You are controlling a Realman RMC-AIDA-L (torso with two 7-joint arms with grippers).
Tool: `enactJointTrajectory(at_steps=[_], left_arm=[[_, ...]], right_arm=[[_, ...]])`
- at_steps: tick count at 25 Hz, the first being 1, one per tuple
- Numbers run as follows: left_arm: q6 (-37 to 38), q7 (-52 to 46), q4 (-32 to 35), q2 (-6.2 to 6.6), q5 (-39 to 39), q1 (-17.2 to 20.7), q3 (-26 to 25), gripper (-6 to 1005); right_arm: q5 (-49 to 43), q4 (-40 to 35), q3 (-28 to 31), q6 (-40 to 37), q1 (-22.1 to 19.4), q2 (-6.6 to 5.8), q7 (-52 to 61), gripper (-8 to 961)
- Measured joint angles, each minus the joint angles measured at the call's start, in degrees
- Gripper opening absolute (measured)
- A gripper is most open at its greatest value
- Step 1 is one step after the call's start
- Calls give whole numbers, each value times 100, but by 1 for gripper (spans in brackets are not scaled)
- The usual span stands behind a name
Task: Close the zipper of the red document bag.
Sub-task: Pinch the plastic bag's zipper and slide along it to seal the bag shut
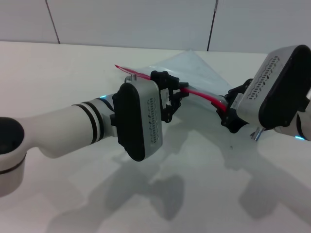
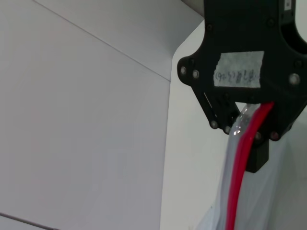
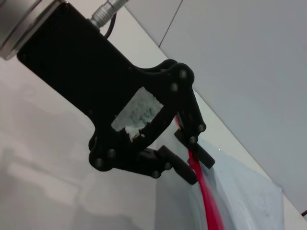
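Observation:
The red document bag (image 1: 194, 70) of clear plastic hangs above the white table, held up between both arms. Its zipper (image 1: 201, 95) is a bright red strip along the near long edge. My left gripper (image 1: 177, 94) is closing on the zipper towards its left end. My right gripper (image 1: 226, 114) is shut on the strip's right end. In the right wrist view the right gripper pinches the zipper (image 3: 208, 206) with the bag (image 3: 244, 201) beyond it. In the left wrist view the left gripper is closing on the zipper (image 2: 237, 177). The slider is hidden.
The white table (image 1: 73, 73) stretches to the left and in front of the arms. A pale panelled wall (image 1: 146, 19) runs along its far edge.

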Motion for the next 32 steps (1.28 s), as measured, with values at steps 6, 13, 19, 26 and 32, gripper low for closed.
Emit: enactJointTrajectory(at_steps=[6, 13, 19, 26, 32], left_arm=[[-1, -7, -86, 2, 0, -94, -10, 144], [-2, -8, -205, -3, 0, -175, 0, 150], [2, 19, -275, -6, -105, -226, -6, 153], [2, 77, -278, -6, -146, -241, 19, 120], [-2, 169, -266, -6, -402, -226, 19, 82]], right_arm=[[0, -37, 1, -9, -8, 0, 0, 50], [-2, -41, -4, -9, -9, -1, 0, 50], [-9, -42, -6, -9, -6, -1, 0, 50], [-9, -39, -6, -9, -3, 0, 0, 50], [-8, -21, -6, -7, 0, 0, 0, 50]])
